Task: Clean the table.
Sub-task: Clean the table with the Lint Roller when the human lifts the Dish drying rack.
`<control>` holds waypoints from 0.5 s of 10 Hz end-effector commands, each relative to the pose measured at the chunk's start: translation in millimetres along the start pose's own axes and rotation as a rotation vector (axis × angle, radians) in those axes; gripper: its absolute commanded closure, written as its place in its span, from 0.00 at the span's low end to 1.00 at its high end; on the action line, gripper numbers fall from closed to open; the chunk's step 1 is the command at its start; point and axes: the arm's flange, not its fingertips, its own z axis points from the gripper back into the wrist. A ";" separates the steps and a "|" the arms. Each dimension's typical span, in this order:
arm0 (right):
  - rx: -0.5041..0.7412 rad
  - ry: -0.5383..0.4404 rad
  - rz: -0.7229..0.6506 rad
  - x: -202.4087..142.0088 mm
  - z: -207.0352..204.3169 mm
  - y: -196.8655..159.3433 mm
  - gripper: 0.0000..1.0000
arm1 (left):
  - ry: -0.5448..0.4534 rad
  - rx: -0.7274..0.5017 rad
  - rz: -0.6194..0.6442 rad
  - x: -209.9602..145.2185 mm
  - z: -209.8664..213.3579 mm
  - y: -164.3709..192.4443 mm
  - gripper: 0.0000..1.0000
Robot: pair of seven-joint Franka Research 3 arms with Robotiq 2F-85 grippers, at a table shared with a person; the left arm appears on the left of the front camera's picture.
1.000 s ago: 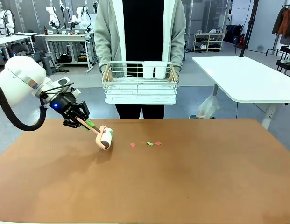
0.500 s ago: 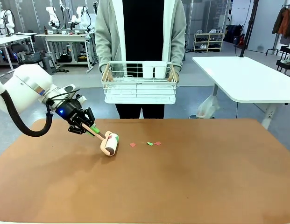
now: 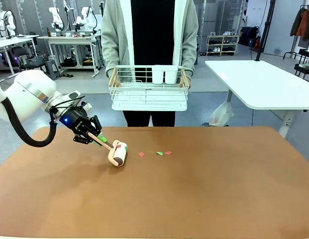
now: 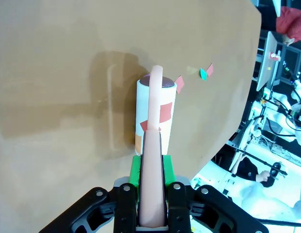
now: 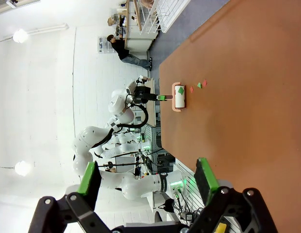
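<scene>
Cylindrical lint roller (image 3: 117, 152) is sitting nearer the paper scraps (image 3: 155, 153) than before — left claw (image 3: 98, 138) pinching its smooth peach handle (image 4: 152, 145). Right claw (image 5: 146, 175) is hanging spread.

The reddish-brown counter (image 3: 204, 194) carries a lint roller (image 3: 118, 153), its white drum down on the top. Near the roller, toward the robot's right, three paper bits lie in a short row: a red scrap (image 3: 141, 154) nearest the roller, then a green scrap (image 3: 159, 153), with a second red scrap (image 3: 167, 153) just beside the green.
</scene>
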 end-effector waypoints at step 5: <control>0.009 0.000 0.002 -1.7 -0.1 2.6 0.00 | 0.010 -0.021 -0.009 -5.3 -108.2 -28.4 0.79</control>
